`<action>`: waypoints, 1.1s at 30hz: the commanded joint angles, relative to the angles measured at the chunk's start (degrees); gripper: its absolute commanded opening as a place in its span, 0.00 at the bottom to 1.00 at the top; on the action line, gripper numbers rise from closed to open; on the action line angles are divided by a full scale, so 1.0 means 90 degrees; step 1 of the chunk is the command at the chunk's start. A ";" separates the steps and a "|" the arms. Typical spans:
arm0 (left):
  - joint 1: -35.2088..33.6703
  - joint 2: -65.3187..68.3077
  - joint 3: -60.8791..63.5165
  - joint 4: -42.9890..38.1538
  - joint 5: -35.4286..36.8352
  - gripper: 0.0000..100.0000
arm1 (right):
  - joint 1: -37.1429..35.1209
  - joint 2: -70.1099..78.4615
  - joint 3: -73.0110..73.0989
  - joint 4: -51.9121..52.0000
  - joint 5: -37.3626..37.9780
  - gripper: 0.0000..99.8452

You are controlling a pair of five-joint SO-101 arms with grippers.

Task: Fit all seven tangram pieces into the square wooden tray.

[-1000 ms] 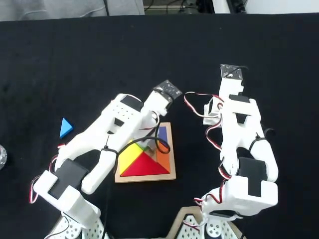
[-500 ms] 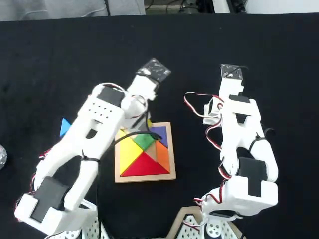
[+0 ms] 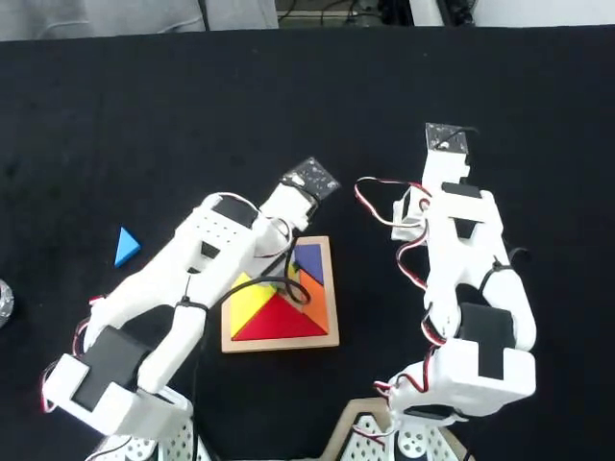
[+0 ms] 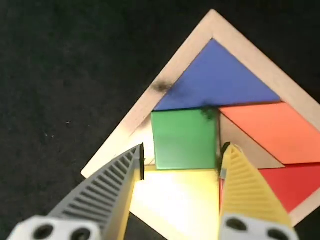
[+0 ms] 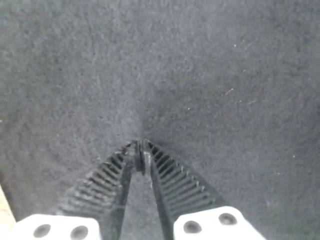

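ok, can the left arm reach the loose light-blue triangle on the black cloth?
Probably yes: the light-blue triangle lies alone on that arm's side, and the left gripper hangs open over the square wooden tray.

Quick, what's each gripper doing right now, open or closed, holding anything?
Left gripper: open, straddling the green square in the wooden tray.
Right gripper: shut, empty.
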 commanded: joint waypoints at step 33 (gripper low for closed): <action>-0.0689 -0.0117 0.0425 -0.0947 -0.0772 0.26 | -0.0088 -0.0034 -0.0269 -0.0088 0.0010 0.01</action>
